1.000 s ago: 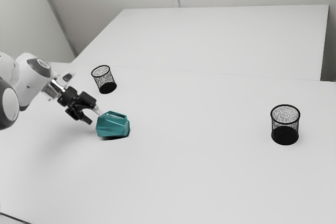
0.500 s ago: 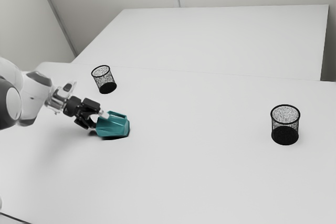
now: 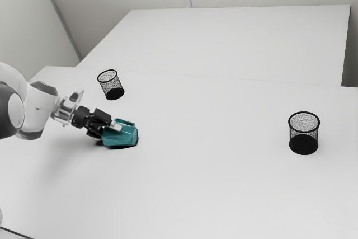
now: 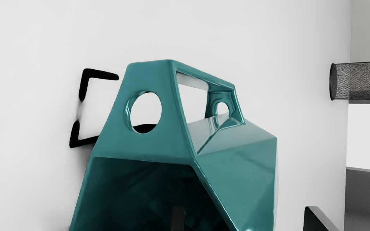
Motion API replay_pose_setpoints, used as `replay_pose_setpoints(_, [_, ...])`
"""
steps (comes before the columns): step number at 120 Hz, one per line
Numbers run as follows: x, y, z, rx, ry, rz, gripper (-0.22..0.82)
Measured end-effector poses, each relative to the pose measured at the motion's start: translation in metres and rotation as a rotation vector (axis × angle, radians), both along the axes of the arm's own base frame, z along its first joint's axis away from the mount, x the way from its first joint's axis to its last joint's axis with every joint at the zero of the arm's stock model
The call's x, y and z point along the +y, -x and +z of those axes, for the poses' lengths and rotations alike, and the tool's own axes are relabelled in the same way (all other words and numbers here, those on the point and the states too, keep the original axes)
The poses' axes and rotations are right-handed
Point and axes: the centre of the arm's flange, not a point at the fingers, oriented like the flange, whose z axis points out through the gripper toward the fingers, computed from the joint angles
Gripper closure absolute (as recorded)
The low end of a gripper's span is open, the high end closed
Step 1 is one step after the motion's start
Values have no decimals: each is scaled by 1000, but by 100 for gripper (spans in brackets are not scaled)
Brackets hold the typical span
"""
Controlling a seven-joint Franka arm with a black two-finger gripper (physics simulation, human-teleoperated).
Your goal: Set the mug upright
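The teal faceted mug [image 3: 121, 134] lies on its side on the table, its mouth toward the arm. My gripper [image 3: 113, 130] is low at the mouth end of it. In the wrist view the mug [image 4: 236, 154] shows its dark opening and its handle with a round hole. There my gripper [image 4: 246, 219] stands open across one mug wall: one fingertip [image 4: 177, 218] is over the dark opening, the other fingertip [image 4: 315, 219] is outside the wall, apart from it.
One black mesh cup [image 3: 111, 85] stands behind the mug, toward the exterior view's top. A second mesh cup [image 3: 304, 134] stands far off at the exterior view's right. Dark angular marks [image 4: 83, 83] lie on the table beside the mug.
My hand has moved toward the exterior view's right and tilted flatter, bringing the fingers to the mug's mouth end. The mug and both mesh cups have stayed where they were.
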Motion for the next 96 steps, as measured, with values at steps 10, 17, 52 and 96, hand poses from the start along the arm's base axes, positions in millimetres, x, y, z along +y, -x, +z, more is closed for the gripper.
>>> replay_pose_setpoints(10, [-1,0,-1,-5,0,-3,32])
replay_pose_setpoints(17, [-2,-1,-2,-8,-3,-4,37])
replay_pose_setpoints(52, [-3,-1,-2,-21,-16,-10,57])
replay_pose_setpoints(96, [-21,-11,28,-89,-37,-50,74])
